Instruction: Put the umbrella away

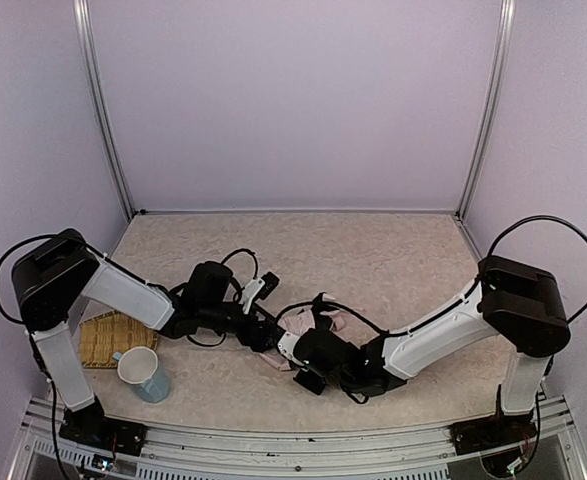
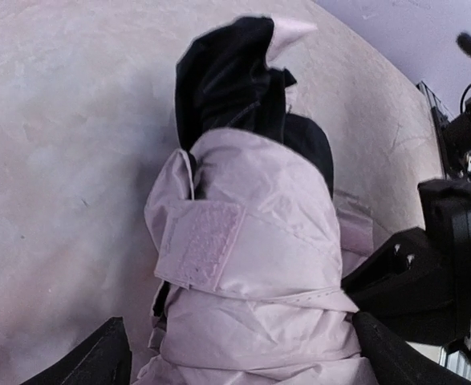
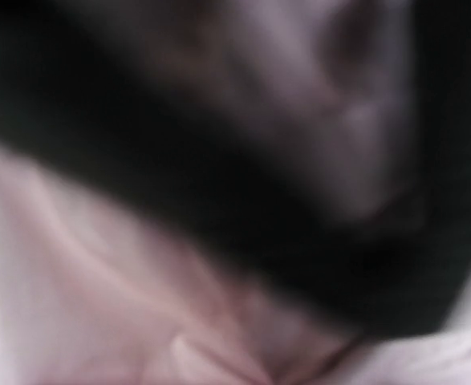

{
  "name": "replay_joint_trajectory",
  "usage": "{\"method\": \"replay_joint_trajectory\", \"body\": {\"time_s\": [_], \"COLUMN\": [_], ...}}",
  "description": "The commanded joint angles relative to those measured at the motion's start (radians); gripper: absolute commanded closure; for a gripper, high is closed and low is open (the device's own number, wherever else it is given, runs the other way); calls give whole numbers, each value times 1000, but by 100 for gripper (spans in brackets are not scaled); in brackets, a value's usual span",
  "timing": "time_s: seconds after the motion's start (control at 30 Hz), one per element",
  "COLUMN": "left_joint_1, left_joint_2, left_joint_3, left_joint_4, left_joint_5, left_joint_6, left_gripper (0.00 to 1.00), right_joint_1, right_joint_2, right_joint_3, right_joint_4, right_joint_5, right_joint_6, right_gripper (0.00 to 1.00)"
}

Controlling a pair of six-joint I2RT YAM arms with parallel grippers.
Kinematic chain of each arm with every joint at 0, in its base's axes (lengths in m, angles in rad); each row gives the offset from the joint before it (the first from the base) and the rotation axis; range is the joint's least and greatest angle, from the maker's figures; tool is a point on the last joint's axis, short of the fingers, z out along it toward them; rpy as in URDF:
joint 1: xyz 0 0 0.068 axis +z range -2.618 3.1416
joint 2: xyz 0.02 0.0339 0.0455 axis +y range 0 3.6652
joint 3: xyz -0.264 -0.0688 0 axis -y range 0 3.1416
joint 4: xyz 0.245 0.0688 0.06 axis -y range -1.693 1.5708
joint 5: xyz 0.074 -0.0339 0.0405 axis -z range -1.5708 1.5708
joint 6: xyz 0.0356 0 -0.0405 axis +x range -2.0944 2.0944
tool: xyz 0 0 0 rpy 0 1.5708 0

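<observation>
left wrist shows umbrella (image 2: pixel 251 305) fastening tab (image 2: pixel 200 245), right wrist only blur

The umbrella (image 3: pixel 115 313) is filling the whole blurred view, its pale pink fabric spreading along the near edge and something black crossing above it.

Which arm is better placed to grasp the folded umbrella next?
Left, probably. The left claw is open, one finger on each side of the umbrella. The right claw is shut, so near the fabric that its view is blurred.
</observation>
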Motion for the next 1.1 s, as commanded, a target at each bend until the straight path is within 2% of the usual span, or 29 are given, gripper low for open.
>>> {"method": "replay_joint_trajectory", "body": {"time_s": [0.0,0.27,0.57,0.6,0.73,0.87,0.9,0.97,1.07], "left_joint_1": [-56,-113,-132,-133,-129,-118,-117,-119,-127], "left_joint_2": [-73,6,97,102,112,120,124,123,102], "left_joint_3": [52,95,181,179,169,156,156,152,126], "left_joint_4": [158,61,-224,-239,-275,-275,-276,-272,-251], "left_joint_5": [-89,-149,-264,-268,-292,-295,-296,-291,-294], "left_joint_6": [-53,6,82,84,100,115,120,132,164], "left_gripper": [8,8,16,18,30,34,35,35,35], "right_joint_1": [-7,-7,-7,-7,-7,-7,-7,-7,-8], "right_joint_2": [73,67,58,52,12,-114,-151,-227,-344], "right_joint_3": [-46,-38,-26,-25,-31,-55,-63,-80,-88], "right_joint_4": [-211,-205,-219,-221,-246,-287,-293,-314,-381], "right_joint_5": [-50,-52,-16,-14,-27,-91,-129,-246,-364], "right_joint_6": [-15,-20,-7,1,35,77,79,77,82], "right_gripper": [100,100,100,97,64,47,38,33,32]}}
